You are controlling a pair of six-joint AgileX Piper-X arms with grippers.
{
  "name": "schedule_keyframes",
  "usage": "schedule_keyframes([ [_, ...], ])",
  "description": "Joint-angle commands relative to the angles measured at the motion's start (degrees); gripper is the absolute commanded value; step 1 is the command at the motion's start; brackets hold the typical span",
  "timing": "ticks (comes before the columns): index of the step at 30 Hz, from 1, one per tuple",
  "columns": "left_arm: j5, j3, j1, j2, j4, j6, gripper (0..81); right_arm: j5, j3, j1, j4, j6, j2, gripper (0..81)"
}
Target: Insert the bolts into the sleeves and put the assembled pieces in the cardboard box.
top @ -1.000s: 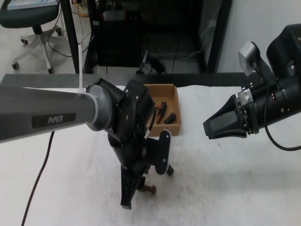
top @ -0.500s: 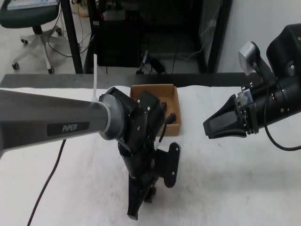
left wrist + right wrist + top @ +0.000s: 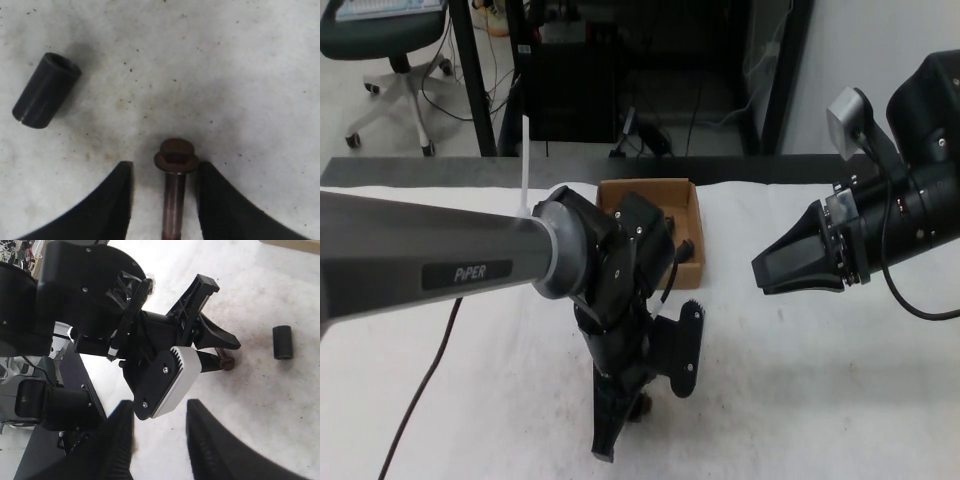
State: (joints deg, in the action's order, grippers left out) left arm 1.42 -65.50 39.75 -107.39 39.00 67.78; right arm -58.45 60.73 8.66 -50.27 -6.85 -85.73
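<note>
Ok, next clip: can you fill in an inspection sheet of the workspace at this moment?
Surface: white bench cover, speckled with dark stains.
Job's things: bolt lying flat; sleeve lying loose, apart from it; cardboard box at the cover's far side, with dark pieces inside that are too small to identify.
Clutter: nothing seen.
Grippers: left gripper low over the bench, jaws open either side of the bolt with gaps showing; right gripper above the bench, jaws open, empty.
Cables: black cable trailing across the cover; looped cable hanging under the other arm.
Surroundings: office chair and dark rack behind the bench.
</note>
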Motion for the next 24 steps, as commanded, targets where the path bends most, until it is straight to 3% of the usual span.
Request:
schedule_keyframes([
  [1,-2.3,0.3,-0.2,-1.5,-0.5,-0.1,38.6,-0.6,0.2,0.0,0.2,-0.6,0.5,33.1],
  [4,-0.4,0.3,-0.2,-1.5,-0.5,-0.1,33.1,-0.6,0.2,0.0,0.2,-0.7,0.5,33.1],
  [8,-0.4,0.3,-0.2,-1.5,0.1,-0.1,2.1,-0.6,0.2,0.0,0.2,-0.7,0.5,33.1],
  [9,-0.5,0.3,-0.2,-1.5,0.7,-0.1,0.2,-0.6,0.2,0.0,0.2,-0.7,0.5,33.1],
  [16,-1.8,0.3,-0.2,-1.4,1.1,-4.1,0.2,-0.6,0.2,0.0,0.2,-0.7,0.5,33.1],
  [21,-18.4,-0.5,-0.2,1.1,-9.7,-14.5,0.2,0.1,0.2,0.0,0.7,-0.9,0.5,33.1],
  [24,-26.8,-0.5,-0.8,4.9,-17.3,-19.9,0.2,6.3,0.3,0.0,1.2,-0.9,0.5,33.1],
])
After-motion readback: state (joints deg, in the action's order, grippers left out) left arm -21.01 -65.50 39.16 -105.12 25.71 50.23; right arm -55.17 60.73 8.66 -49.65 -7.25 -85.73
